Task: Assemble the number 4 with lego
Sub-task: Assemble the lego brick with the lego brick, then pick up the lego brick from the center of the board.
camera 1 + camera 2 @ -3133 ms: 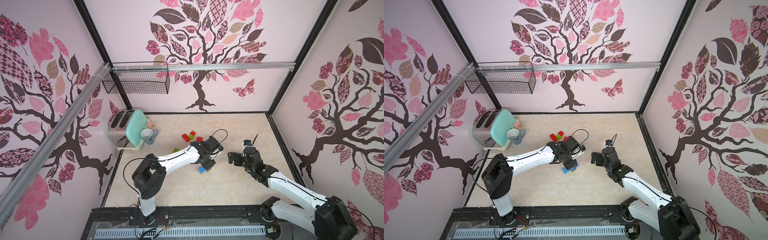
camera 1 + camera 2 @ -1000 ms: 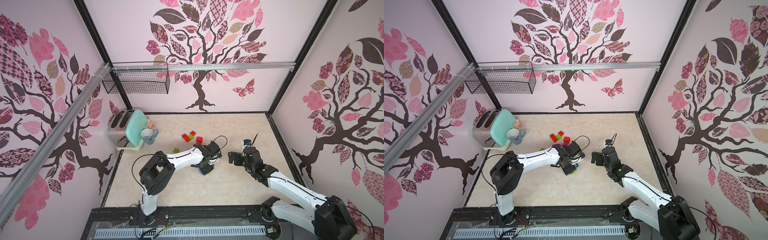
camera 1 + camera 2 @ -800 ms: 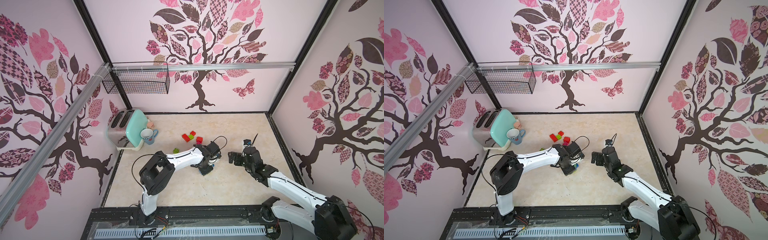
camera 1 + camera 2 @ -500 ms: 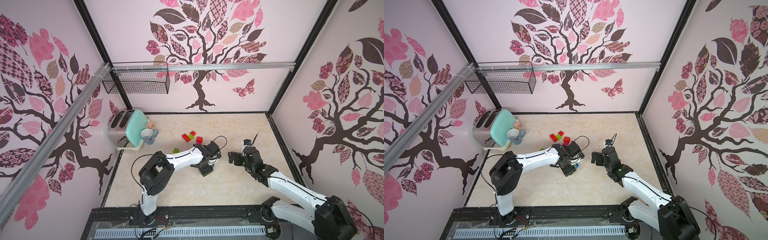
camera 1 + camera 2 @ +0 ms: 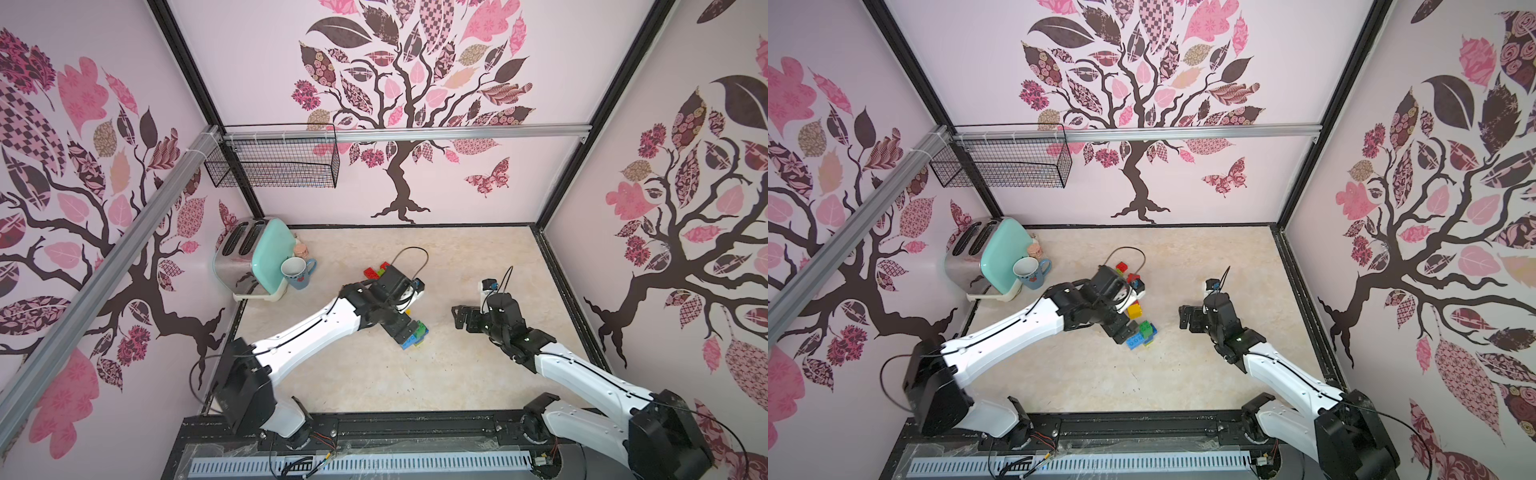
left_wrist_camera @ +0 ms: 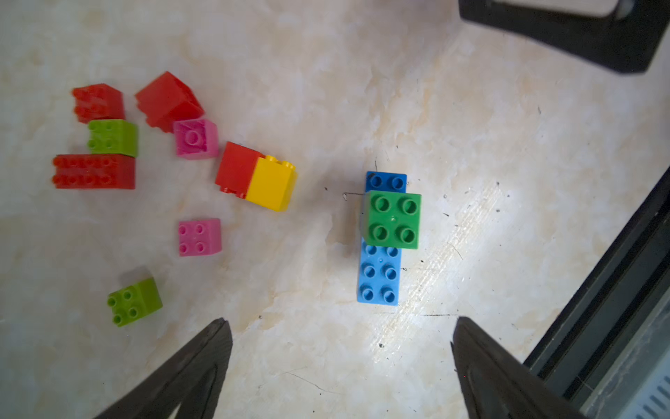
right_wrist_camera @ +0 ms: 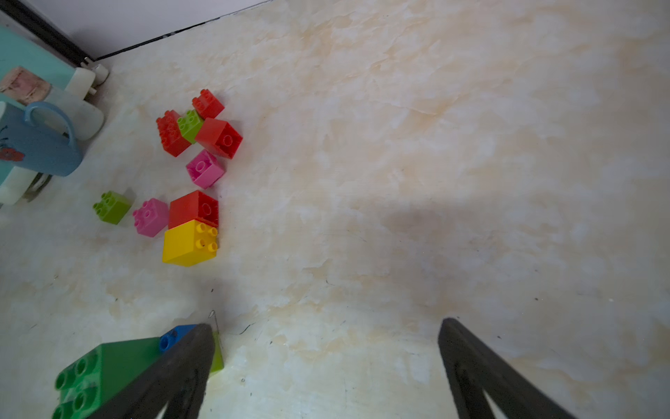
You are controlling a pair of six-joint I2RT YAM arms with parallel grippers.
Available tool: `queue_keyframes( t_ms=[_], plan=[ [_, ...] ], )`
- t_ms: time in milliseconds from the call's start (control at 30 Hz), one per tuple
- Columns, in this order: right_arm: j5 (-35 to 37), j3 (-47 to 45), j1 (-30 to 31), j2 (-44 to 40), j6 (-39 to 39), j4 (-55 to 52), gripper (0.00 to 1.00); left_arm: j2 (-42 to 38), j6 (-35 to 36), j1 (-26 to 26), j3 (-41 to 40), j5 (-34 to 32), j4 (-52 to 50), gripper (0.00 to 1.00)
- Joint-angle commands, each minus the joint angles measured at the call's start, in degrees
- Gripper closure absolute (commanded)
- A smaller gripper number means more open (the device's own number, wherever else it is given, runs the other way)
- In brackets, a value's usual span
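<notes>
The left arm point(image 5: 307, 332) is extended from its base toward the middle of the bench, with the wrist bent so that the left pincer point(image 6: 339, 326) is pointed downward. Its jaws are spread wide, and nothing is gripped between the dark fingers point(image 6: 203, 362). The right arm point(image 5: 582, 374) is extended inward from the near right corner, with the forearm held low. The right pincer point(image 5: 460, 318) is also spread wide and empty. In both top views it is seen aimed toward the left arm, well apart from it.
</notes>
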Motion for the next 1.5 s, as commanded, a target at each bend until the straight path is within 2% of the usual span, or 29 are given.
queue_keyframes(
  t_ms=[0, 167, 233, 267, 367, 433, 567, 667, 800, 967, 1133, 1467],
  plan=[
    [-7.84, 4.48, -0.17, 2.61, -1.47, 2.49, 0.00, -7.83, -6.58, 2.28, -5.90, -5.00, 10.72, 0.02],
    [-20.84, 10.74, 0.09, 11.29, -4.00, 5.65, 0.02, -14.26, -18.93, 3.83, -10.21, -23.43, 18.14, 0.02],
    [-20.42, 14.10, 1.14, 15.68, -4.13, 4.85, 0.04, -14.60, -25.69, 4.44, -10.20, -29.32, 17.08, 0.02],
    [-19.52, 15.98, 1.87, 18.03, -4.49, 4.24, 0.05, -14.55, -28.17, 5.13, -10.31, -30.09, 16.24, 0.02],
    [-16.55, 22.27, 3.65, 24.51, -5.24, 0.25, 0.07, -13.68, -35.48, 8.06, -10.54, -30.04, 12.36, 0.02],
    [-16.95, 26.89, 4.59, 28.91, -5.91, -2.83, 0.09, -13.27, -39.36, 10.73, -11.47, -27.96, 10.42, 0.02],
    [-14.06, 34.09, 6.97, 36.50, -6.82, -5.59, 0.14, -13.91, -44.00, 15.42, -15.08, -23.60, 10.20, 0.02],
    [-13.79, 40.31, 7.67, 42.07, -8.64, -8.70, 0.18, -14.90, -44.73, 17.16, -16.62, -23.16, 9.86, 0.02],
    [-17.64, 45.93, 8.96, 46.49, -10.17, -11.37, 0.19, -16.15, -45.94, 17.64, -17.64, -26.15, 7.78, 0.02],
    [-14.41, 50.15, 13.51, 49.63, -10.69, -12.03, 0.19, -17.37, -48.56, 18.12, -18.15, -32.48, 3.67, 0.02],
    [-14.02, 54.92, 16.67, 54.62, -11.28, -14.44, 0.24, -17.88, -48.35, 18.94, -18.12, -33.48, 1.78, 0.02],
    [-2.54, 67.45, 19.21, 64.86, -14.66, -22.59, 0.39, -17.87, -48.79, 19.26, -17.90, -34.14, -0.39, 0.02]
  ],
)
